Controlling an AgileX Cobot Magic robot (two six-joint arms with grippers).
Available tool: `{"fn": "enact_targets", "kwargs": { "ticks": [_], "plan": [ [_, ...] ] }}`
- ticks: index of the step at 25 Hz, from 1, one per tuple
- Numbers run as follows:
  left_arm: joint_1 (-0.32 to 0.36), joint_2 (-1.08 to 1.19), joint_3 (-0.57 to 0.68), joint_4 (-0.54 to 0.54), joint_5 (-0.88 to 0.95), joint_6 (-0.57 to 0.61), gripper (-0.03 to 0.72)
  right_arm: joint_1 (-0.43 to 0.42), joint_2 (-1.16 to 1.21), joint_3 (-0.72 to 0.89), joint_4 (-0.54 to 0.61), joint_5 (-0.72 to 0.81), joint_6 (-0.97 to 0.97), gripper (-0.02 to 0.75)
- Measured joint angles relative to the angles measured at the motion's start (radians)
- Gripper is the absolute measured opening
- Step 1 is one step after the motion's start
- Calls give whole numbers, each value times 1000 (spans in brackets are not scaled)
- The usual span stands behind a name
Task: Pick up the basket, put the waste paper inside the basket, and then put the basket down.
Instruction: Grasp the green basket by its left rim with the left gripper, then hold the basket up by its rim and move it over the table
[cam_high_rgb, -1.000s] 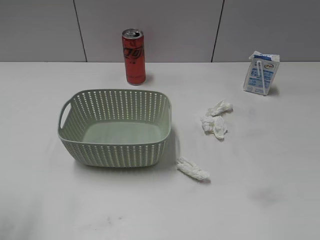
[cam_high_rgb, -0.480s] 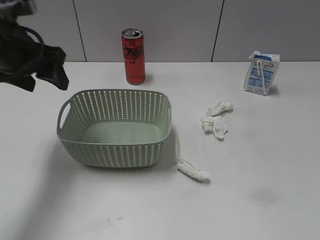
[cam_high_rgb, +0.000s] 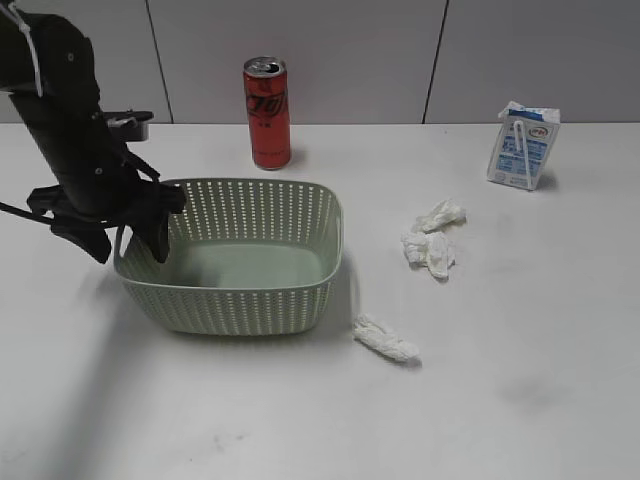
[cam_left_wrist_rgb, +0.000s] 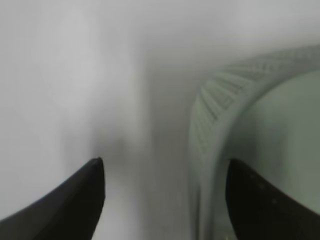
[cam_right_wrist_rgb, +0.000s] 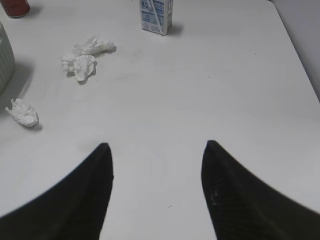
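Note:
The pale sage-green basket (cam_high_rgb: 240, 255) stands on the white table, left of the middle. My left gripper (cam_high_rgb: 128, 245) is open and straddles the basket's left rim: one finger is outside, one inside. In the left wrist view the rim (cam_left_wrist_rgb: 210, 130) runs between the two fingers (cam_left_wrist_rgb: 165, 175). White waste paper wads lie to the right of the basket: a pair (cam_high_rgb: 432, 238) and a single one (cam_high_rgb: 385, 338). In the right wrist view they show at the upper left (cam_right_wrist_rgb: 82, 57) and left (cam_right_wrist_rgb: 22, 112). My right gripper (cam_right_wrist_rgb: 156, 147) is open and empty, above bare table, and is out of the exterior view.
A red drink can (cam_high_rgb: 267, 112) stands behind the basket near the wall. A blue-and-white drink carton (cam_high_rgb: 524, 145) stands at the back right, also in the right wrist view (cam_right_wrist_rgb: 156, 15). The table's right edge (cam_right_wrist_rgb: 295, 55) shows in the right wrist view.
My left arm has come in from the upper left and dropped down to the basket's left rim. The basket, the wads and the right arm have not moved.

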Motion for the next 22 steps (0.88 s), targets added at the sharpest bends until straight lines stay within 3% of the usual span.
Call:
{"fn": "enact_targets", "kwargs": {
  "ticks": [3,9,11,17,22],
  "plan": [
    [-1,7,0,0,2,0,458,0,0,0,0,0,0,429],
    [-1,0,-3,-10,45,-1,95,0,0,0,0,0,0,429],
    [-1,-12,-3,-12,68,-3,17,0,0,0,0,0,0,428],
    [-6,-130,1,-52,160,-4,0,0,0,0,8,0,-1,428],
    [-25,-330,145,-82,63,-8,0,0,61,-4,100,-9,-96,428]
  ]
}}
